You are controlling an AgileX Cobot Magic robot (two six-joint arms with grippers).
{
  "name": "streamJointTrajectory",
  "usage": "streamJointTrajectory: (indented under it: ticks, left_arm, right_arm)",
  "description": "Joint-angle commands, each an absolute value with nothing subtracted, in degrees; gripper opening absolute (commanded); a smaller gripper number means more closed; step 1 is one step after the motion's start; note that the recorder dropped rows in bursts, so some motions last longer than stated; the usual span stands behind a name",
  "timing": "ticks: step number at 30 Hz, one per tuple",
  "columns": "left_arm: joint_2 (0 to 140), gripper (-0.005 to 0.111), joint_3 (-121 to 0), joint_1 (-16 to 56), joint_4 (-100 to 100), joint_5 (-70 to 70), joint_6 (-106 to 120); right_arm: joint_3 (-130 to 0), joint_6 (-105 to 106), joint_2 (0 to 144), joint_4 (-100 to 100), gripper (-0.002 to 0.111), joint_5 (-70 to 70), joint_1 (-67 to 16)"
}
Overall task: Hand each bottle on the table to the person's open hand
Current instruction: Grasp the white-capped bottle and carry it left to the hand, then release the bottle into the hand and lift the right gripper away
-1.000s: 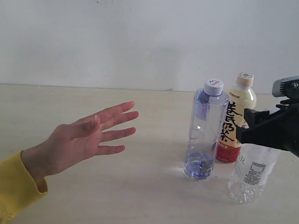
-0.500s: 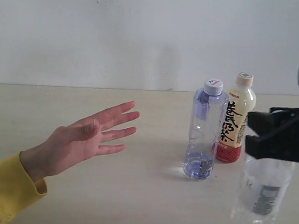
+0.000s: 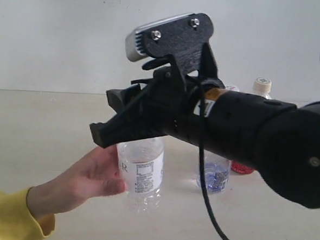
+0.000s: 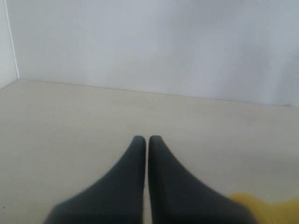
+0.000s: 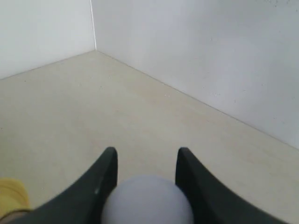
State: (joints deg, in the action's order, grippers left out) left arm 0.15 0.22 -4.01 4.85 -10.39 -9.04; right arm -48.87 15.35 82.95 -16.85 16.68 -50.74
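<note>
My right gripper (image 3: pixel 103 116) has reached across to the left and is shut on the clear bottle (image 3: pixel 140 173) with the white label, holding it near its top. In the right wrist view the white cap (image 5: pixel 147 198) sits between the two fingers of the right gripper (image 5: pixel 147 154). The person's open hand (image 3: pixel 88 175), with a yellow cuff (image 3: pixel 7 217), touches the bottle's side. Behind my arm stand the blue-tinted bottle (image 3: pixel 215 175) and the cream bottle (image 3: pixel 262 85), both mostly hidden. My left gripper (image 4: pixel 147 139) is shut and empty over the table (image 4: pixel 56 121).
The thick black right arm (image 3: pixel 256 142) and its cable span the middle of the exterior view, above the table (image 3: pixel 40 118). A plain pale wall (image 3: pixel 56 37) runs behind the table. A patch of yellow sleeve (image 4: pixel 266 207) shows beside the left gripper.
My right gripper has lifted the clear bottle from the right of the table and carried it left to the person's hand, which has dropped lower and now touches the bottle.
</note>
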Motion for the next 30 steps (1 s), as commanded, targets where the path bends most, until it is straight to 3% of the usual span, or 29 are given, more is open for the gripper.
streamJointTrajectory:
  ticks: [1,4,6,8,11,12,19,30]
  left_arm:
    - [0.0,0.004,0.0,-4.2,4.9,-10.3,-9.2]
    - [0.0,0.004,0.0,-4.2,4.9,-10.3,-9.2]
    - [0.0,0.004,0.0,-4.2,4.9,-10.3,-9.2]
    - [0.0,0.004,0.0,-4.2,4.9,-10.3,-9.2]
    - [0.0,0.004,0.0,-4.2,4.9,-10.3,-9.2]
    - [0.0,0.004,0.0,-4.2,4.9,-10.3,-9.2]
    - [0.0,0.004,0.0,-4.2,4.9,-10.3,-9.2]
    - [0.0,0.004,0.0,-4.2,4.9,-10.3,-9.2]
  right_arm:
    - [-52.6,15.4,86.0,-15.9,0.0,17.3,-50.9]
    - [-52.9,14.8,86.4,-15.9,0.0,17.0,-50.9]
    - [-52.9,14.8,86.4,-15.9,0.008,17.0,-50.9]
    - [-52.9,15.1,86.4,-15.5,0.028,17.3,-50.9]
    - [-52.9,14.0,86.4,-15.4,0.075,18.4,-50.9]
    - [-52.9,14.1,86.4,-17.4,0.085,18.9,-50.9]
    - [-52.9,23.6,79.3,-26.1,0.077,17.7,-45.4]
    - [-46.6,28.8,60.7,-26.5,0.077,4.2,-20.1]
